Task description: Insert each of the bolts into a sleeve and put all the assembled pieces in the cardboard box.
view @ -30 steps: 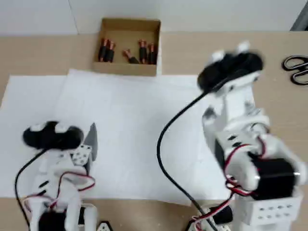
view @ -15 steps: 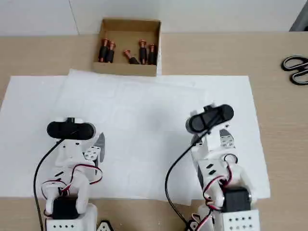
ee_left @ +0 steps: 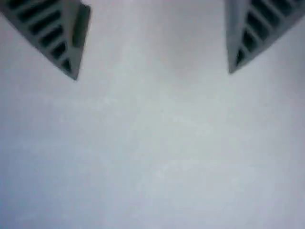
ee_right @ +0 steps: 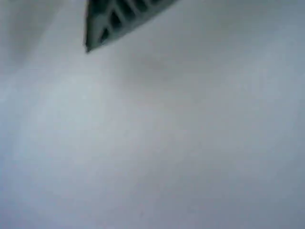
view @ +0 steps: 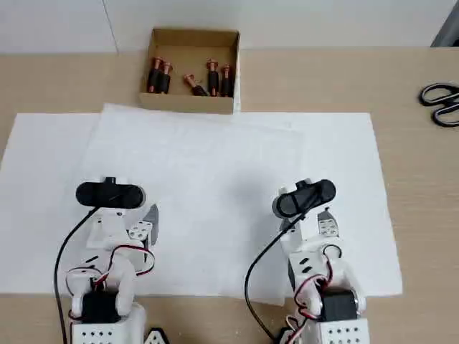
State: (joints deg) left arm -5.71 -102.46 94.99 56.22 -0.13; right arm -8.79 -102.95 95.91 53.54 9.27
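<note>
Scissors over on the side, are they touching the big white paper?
Apart. The high view shows bare table between the scissors and the white paper.

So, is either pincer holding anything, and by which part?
Nothing is held: the left pincer is open over the paper, and the right pincer carries nothing visible.

Open cardboard box (view: 188, 102), square and shallow, stands on the desk (view: 323, 79) just beyond the far edge of the white paper sheet (view: 215, 179). Inside lie five assembled pieces (view: 155, 75), each a copper-coloured bolt (view: 213, 66) in a black sleeve (view: 212, 83). Two lie side by side, one lies tilted mid-box, and two more lie side by side.
</note>
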